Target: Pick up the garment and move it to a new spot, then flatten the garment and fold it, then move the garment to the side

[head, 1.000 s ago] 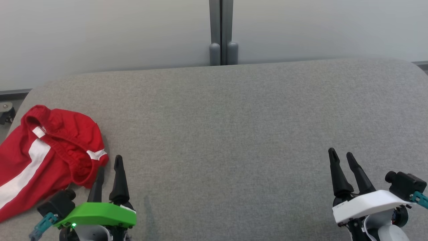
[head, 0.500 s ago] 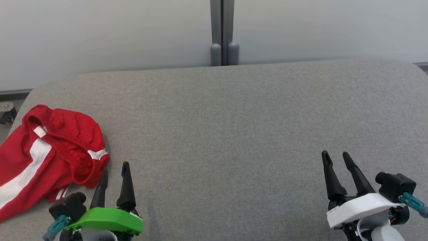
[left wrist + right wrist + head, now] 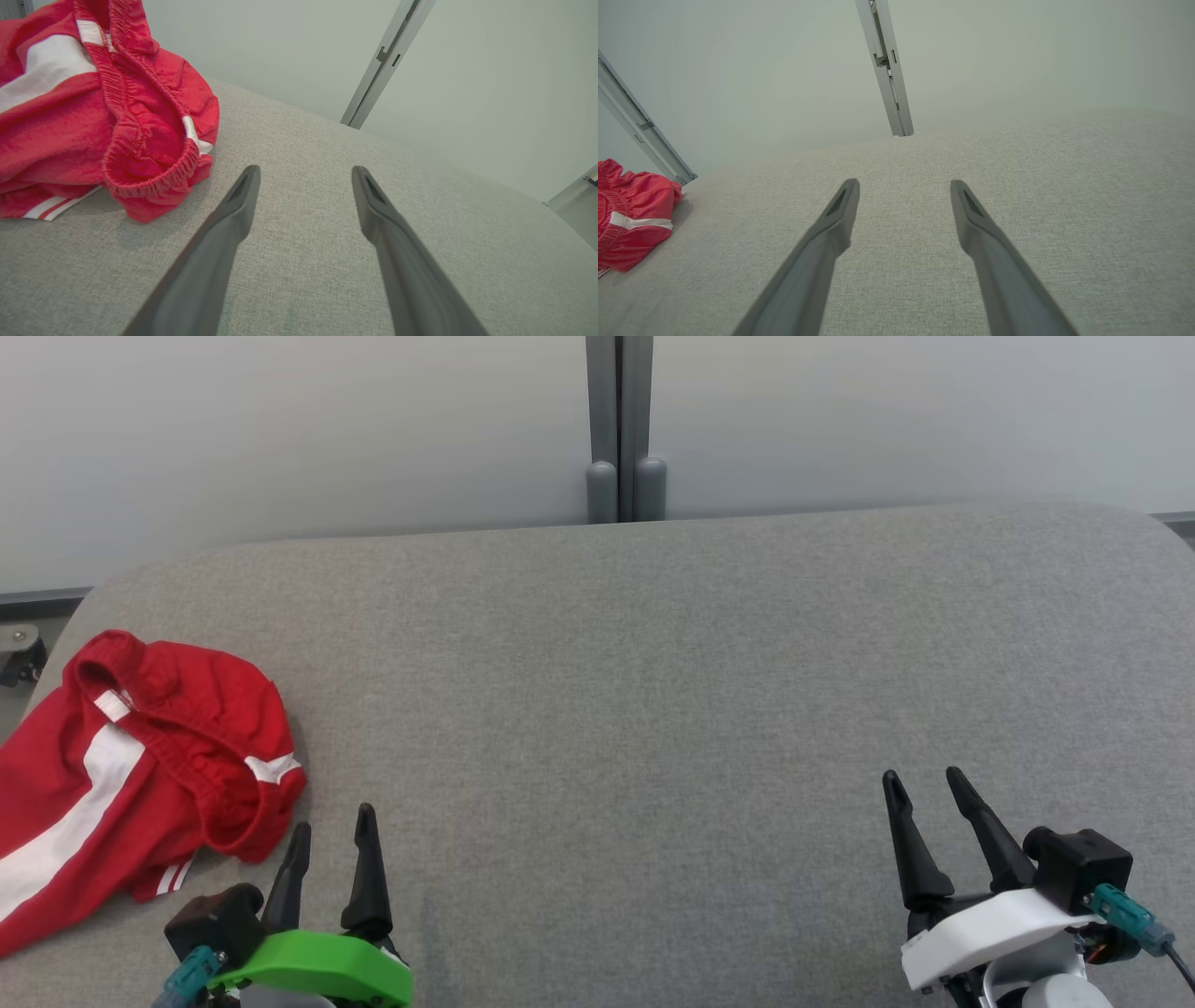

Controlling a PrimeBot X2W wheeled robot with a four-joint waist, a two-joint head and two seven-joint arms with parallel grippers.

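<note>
**Item: red shorts** [image 3: 140, 756], with white side stripes, an elastic waistband and a small white label.
- Location: far left end of the grey upholstered surface [image 3: 607, 709], with one part running off the head view's left border.
- Condition: bunched. The waistband gapes open and is rumpled, one striped hem corner pokes out underneath, and no flat, squared fold is visible.

**Task progress (judged):**
- Nothing shows a finished fold, so the shorts read as not yet picked up, flattened or folded.
- The lift, the move to a new spot, the smoothing, the folding and the final shift aside all appear to be left.
- The wide middle of the surface is the likely working spot.
- It cannot be ruled out that this heap is a loose end result.

**Item: left gripper** [image 3: 333, 817], green-cased.
- State: fingers spread wide, with nothing between them.
- Position: just beside the near right edge of the shorts, touching neither cloth nor, as far as can be told, the surface.
- The left wrist view shows the gap [image 3: 304, 169] over bare grey fabric, with the shorts [image 3: 93, 116] off to its left.

**Item: right gripper** [image 3: 922, 773], white-cased.
- State: fingers likewise spread apart and empty.
- Position: well apart from the shorts, at the lower right.
- The right wrist view shows its tips [image 3: 903, 183] over bare upholstery, with the shorts [image 3: 630, 219] far off at the left edge.

**Backdrop:** pale wall panels with a grey post [image 3: 618, 429].
</note>
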